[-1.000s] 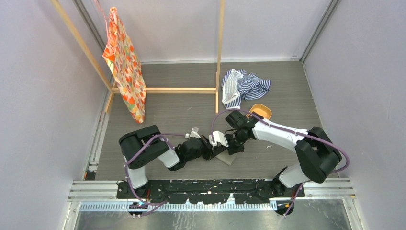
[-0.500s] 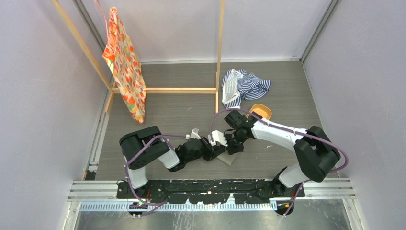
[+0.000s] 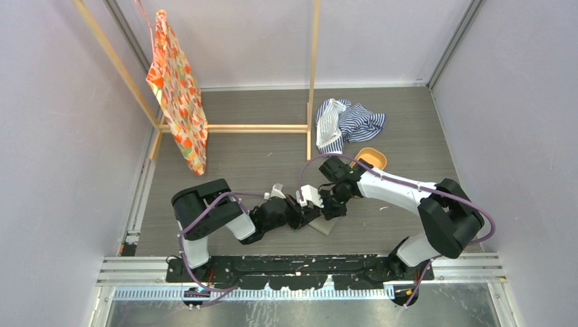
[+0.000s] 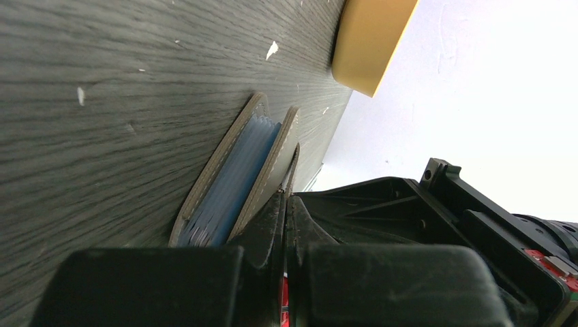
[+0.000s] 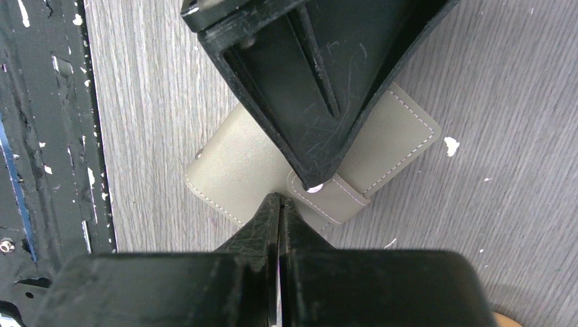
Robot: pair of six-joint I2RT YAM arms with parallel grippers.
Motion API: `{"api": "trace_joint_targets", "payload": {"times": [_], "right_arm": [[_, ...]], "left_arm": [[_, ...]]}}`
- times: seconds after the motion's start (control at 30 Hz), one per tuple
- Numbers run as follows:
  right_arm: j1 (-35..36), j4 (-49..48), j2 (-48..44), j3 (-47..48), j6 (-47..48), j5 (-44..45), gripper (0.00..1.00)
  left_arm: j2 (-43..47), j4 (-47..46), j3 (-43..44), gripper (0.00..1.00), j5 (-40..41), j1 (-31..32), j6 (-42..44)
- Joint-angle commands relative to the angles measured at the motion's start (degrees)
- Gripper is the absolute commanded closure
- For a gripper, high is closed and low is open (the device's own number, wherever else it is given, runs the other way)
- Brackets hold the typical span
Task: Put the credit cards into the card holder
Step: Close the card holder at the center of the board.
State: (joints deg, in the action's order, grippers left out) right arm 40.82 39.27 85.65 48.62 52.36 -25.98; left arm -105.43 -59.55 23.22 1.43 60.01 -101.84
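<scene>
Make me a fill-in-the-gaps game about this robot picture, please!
The cards inside the wallet are pale ____. The left gripper and right gripper both have ____ jaws. The cloth near the tray has blue and white ____.
Missing words: blue, shut, stripes.

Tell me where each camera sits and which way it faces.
Top external: overhead from behind, looking down at the table; left arm and right arm show, meeting over the card holder.
Left wrist: low over the table, facing the card holder's edge and the orange tray; the shut left pincer shows.
Right wrist: above the card holder, looking down; the shut right pincer shows.
Shared: all three show the card holder; the right wrist view catches the left pincer.
</scene>
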Motion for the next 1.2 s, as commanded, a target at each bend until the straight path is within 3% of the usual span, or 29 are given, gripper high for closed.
{"api": "trace_joint_targets", "payload": {"times": [0.0, 0.33, 0.77, 0.93, 1.17], "right_arm": [[0.17, -0.71, 1.93, 0.94, 0.03, 3.22, 0.99], [0.2, 1.58, 1.35, 2.91, -1.55, 0.2, 0.91], [-2.98, 8.39, -0.43, 6.35, -1.41, -12.77, 0.83], [-5.1, 2.0, 1.08, 6.75, -11.95, -8.92, 0.86], [-5.18, -1.37, 3.75, 6.75, -15.34, -3.97, 0.86]], "left_arm": [[-0.65, 0.42, -1.07, 1.0, -1.07, 0.67, 0.02], [-3.3, 0.07, -2.57, 1.0, -0.38, 0.72, -0.85], [-8.98, -4.97, -3.23, 1.0, 0.41, 0.64, -2.39], [-9.25, -5.03, -3.51, 1.0, 0.73, 0.65, -2.31], [-10.48, -6.17, -3.72, 1.0, 0.94, 0.7, -2.44]]}}
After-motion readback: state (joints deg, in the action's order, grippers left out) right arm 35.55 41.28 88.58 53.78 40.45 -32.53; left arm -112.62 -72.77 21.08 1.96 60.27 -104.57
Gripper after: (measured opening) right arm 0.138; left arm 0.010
